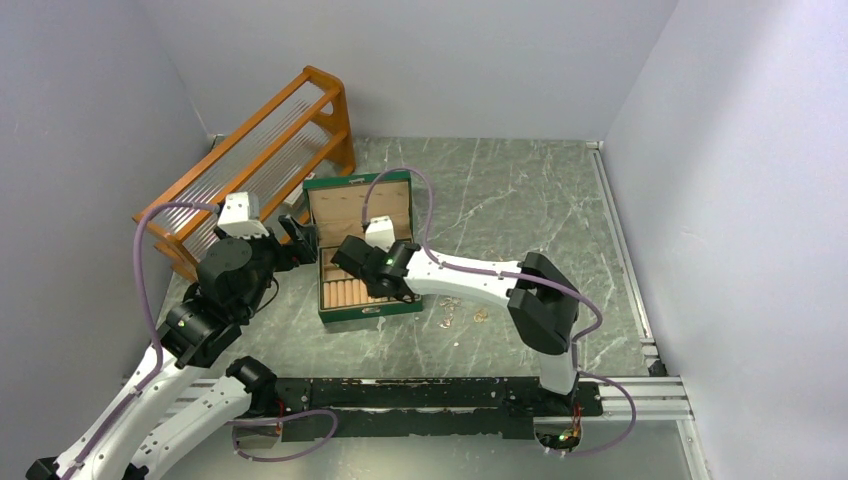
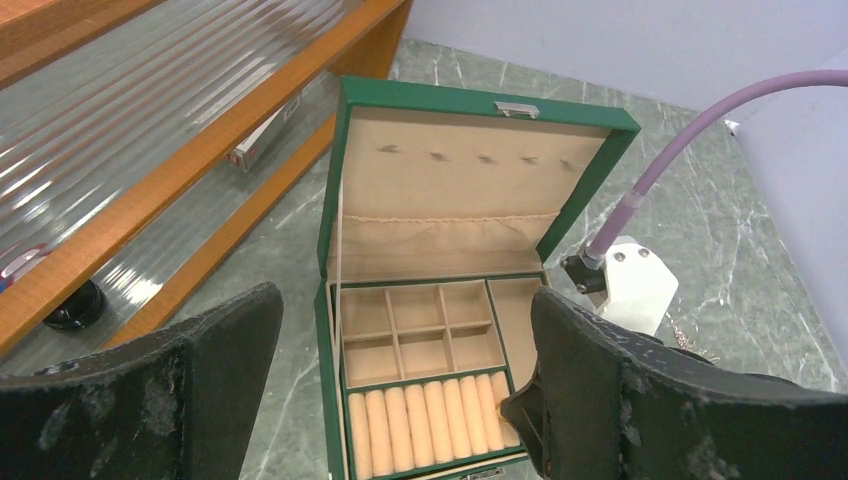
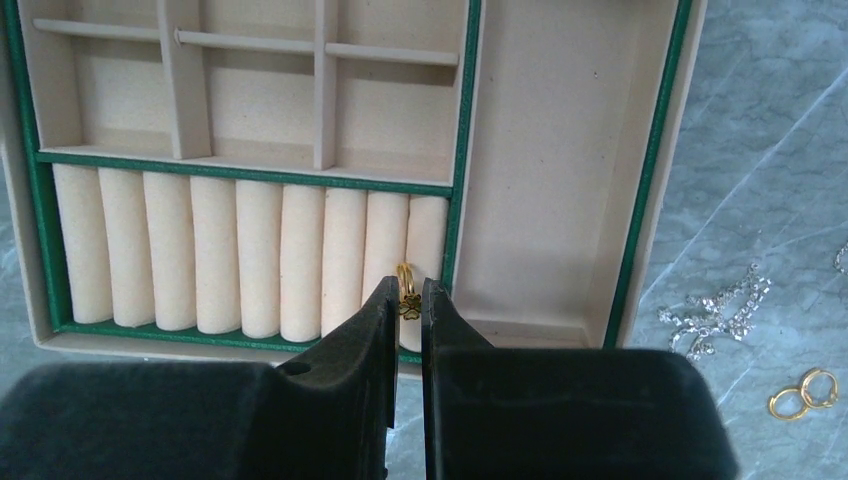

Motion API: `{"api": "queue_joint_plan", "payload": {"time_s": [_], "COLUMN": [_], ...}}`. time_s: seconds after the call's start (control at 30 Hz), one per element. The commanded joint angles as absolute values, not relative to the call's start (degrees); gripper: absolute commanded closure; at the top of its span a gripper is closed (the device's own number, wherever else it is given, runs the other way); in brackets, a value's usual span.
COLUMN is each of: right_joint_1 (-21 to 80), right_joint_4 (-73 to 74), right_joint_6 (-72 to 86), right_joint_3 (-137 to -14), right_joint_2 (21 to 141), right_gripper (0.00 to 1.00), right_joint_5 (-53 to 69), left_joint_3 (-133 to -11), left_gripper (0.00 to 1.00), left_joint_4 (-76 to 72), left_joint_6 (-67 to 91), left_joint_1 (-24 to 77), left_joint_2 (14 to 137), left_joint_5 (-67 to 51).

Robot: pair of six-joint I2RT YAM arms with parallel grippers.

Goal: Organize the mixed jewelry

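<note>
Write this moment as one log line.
right claw: shut on gold piece, over ring rolls | left claw: open, beside green box | loose jewelry: on table

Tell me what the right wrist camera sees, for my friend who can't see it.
The right gripper pinches a small gold ring over the cream ring rolls of an open green jewelry box, by the last roll on the right. On the marble table to the right lie a silver chain and two gold rings.
</note>
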State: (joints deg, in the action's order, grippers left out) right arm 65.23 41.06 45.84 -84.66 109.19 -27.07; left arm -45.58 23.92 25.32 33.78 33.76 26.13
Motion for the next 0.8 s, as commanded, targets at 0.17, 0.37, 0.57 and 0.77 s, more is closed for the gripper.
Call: {"api": "queue_joint_plan", "payload": {"time_s": [0.17, 0.37, 0.57, 0.77], "right_joint_1": [65.4, 65.5, 65.4, 65.4], "right_joint_4": [40.7, 40.6, 39.9, 39.2], "right_joint_6": [45.3, 45.2, 44.9, 45.5], "right_joint_3": [-87.1, -86.8, -86.4, -85.1], "right_joint_2": [112.5, 113.4, 114.7, 115.4], "right_gripper": [0.99, 0.99, 0.98, 0.97], "right_joint_5": [-29.1, -29.7, -29.1, -28.7], "left_joint_3": [-47.4, -47.5, -47.5, -47.4], "left_gripper": [0.01, 0.01, 0.01, 0.01], "left_joint_4": [23.8, 23.8, 23.9, 23.8], "left_joint_6": [25.2, 25.1, 25.0, 25.1], "left_joint_1": [33.5, 33.5, 33.5, 33.5], "left_joint_2": [34.1, 34.3, 34.5, 34.7], "left_joint_5": [25.8, 25.5, 25.5, 25.4]}}
